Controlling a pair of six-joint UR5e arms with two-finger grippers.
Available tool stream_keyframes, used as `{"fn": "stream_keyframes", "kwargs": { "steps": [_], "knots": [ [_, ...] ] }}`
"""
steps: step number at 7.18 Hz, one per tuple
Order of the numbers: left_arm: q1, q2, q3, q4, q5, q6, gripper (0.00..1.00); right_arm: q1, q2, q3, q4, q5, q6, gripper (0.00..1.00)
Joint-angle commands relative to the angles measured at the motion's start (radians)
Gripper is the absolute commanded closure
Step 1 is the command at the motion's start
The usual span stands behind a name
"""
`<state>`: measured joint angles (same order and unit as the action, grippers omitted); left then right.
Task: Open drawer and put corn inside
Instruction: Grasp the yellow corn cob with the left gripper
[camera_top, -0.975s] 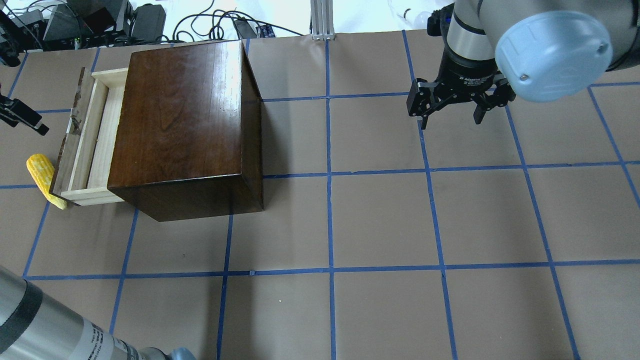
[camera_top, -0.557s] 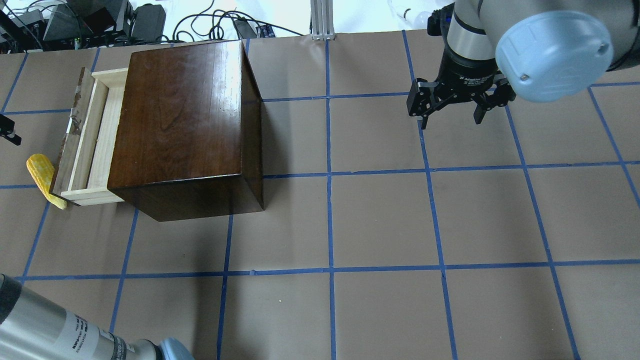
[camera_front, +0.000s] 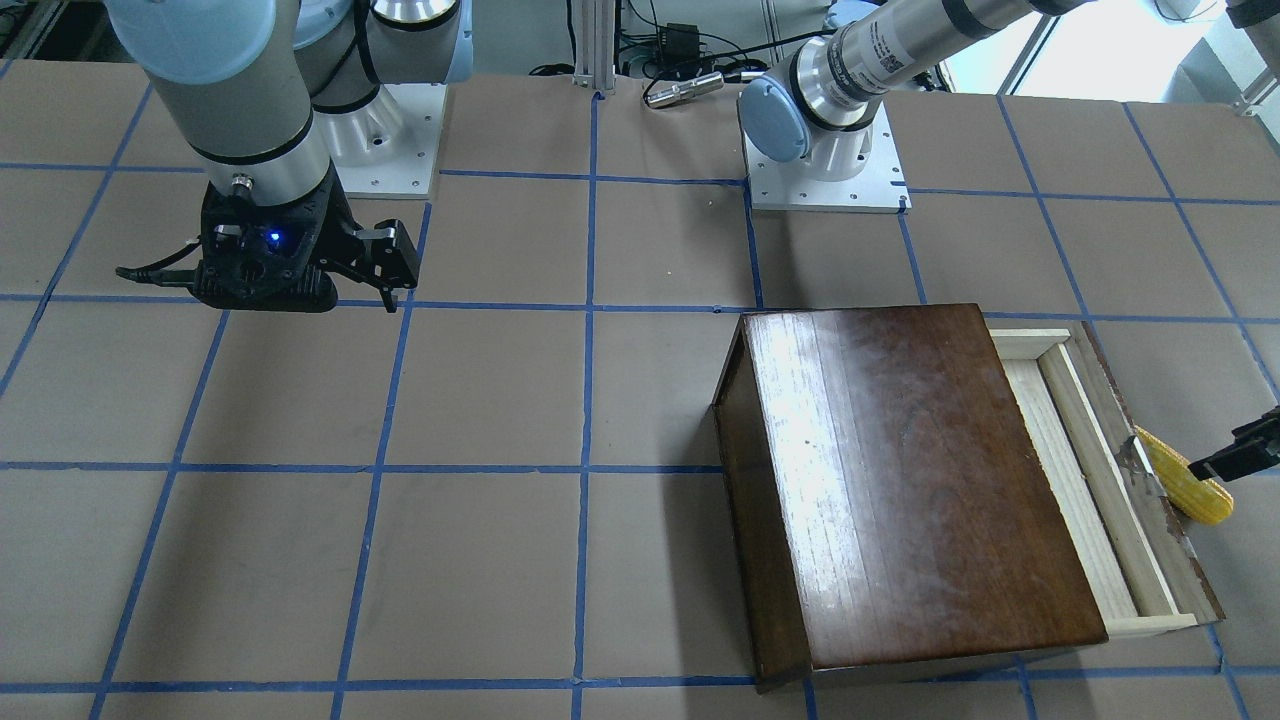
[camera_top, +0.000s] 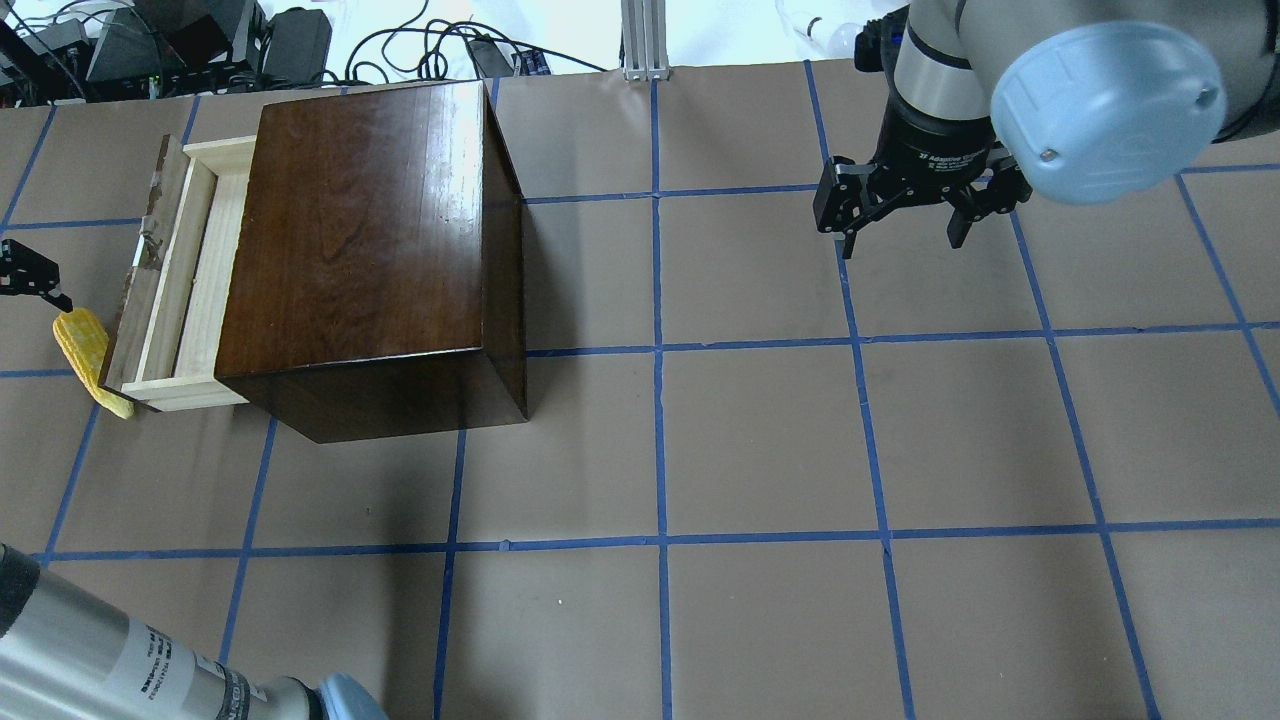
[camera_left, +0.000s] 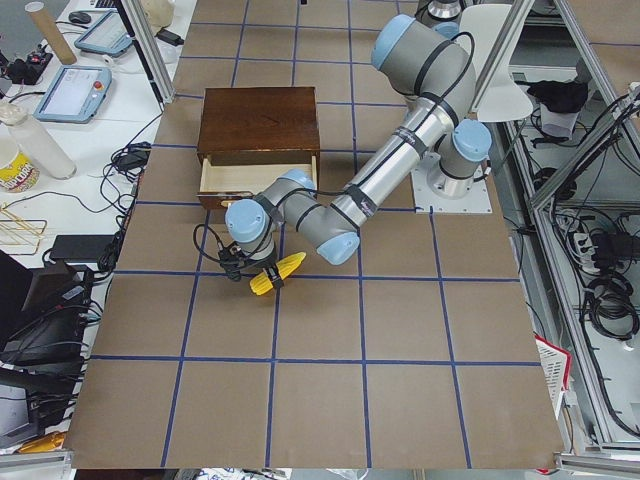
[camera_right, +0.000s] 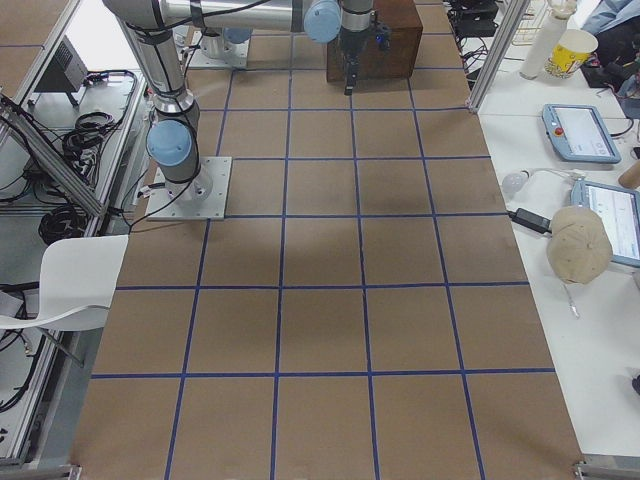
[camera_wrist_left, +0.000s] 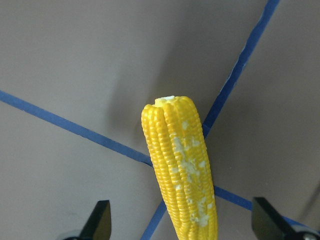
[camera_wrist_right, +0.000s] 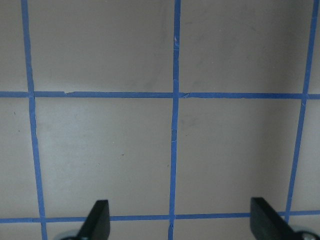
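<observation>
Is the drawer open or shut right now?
Open, partly pulled out: the drawer juts from the box, its pale floor bare. The corn lies outside, beside its front panel.

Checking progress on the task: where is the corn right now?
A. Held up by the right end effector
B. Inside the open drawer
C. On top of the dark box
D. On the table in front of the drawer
D: the corn lies on the table, outside the pulled-out drawer, whose tray shows only bare wood.
</observation>
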<state>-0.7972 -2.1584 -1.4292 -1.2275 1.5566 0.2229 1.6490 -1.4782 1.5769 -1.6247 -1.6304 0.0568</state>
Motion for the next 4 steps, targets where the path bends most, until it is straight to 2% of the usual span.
{"fn": "stream_keyframes", "kwargs": {
  "steps": [1,3,4],
  "knots": [
    [-0.005,-0.037,-0.023,0.045,-0.001,-0.101,0.00,0.000,-0.001,0.000,0.000,0.001,0.000,0.00],
    [-0.004,-0.070,-0.022,0.051,-0.001,-0.094,0.01,0.000,0.001,0.000,-0.001,0.000,0.000,0.00],
    [-0.005,-0.075,-0.022,0.051,-0.003,-0.094,0.29,0.000,0.001,0.000,-0.001,0.000,0.000,0.00]
  ]
}}
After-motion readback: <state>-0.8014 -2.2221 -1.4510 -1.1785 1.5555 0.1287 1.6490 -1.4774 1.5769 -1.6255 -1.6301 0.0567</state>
